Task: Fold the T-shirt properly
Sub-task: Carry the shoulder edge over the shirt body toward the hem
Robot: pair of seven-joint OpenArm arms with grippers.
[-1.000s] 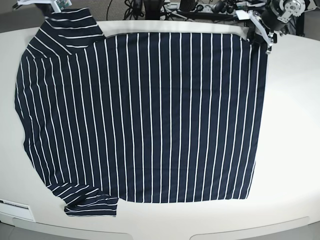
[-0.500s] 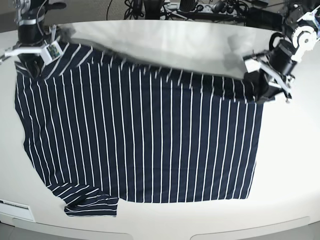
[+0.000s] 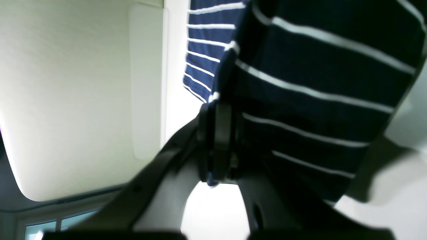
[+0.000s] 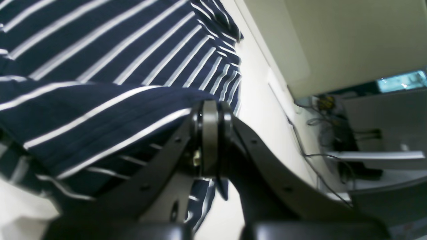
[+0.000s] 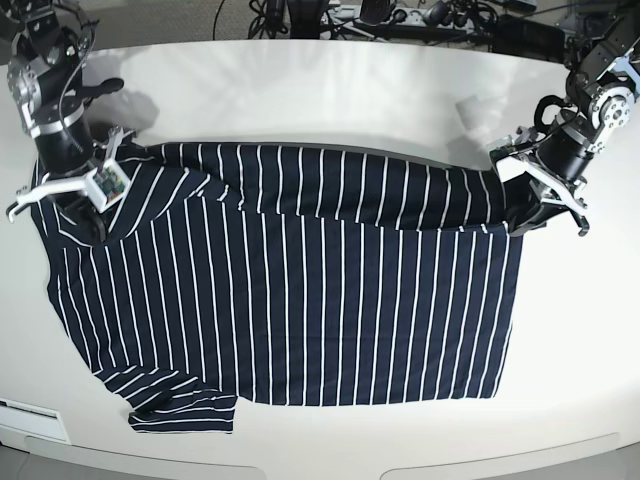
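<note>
With your left gripper (image 5: 520, 210) and right gripper (image 5: 85, 205) each pinched tight on a far corner of the T-shirt (image 5: 300, 310) (its near half lies flat on the table (image 5: 580, 330)), carry both corners level toward the near hem so the fold lands straight.

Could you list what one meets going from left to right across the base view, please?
Right gripper, shut on the T-shirt's far edge → T-shirt, spread on the white table with its far edge folded toward the camera → left gripper, shut on the shirt's other far corner.
</note>
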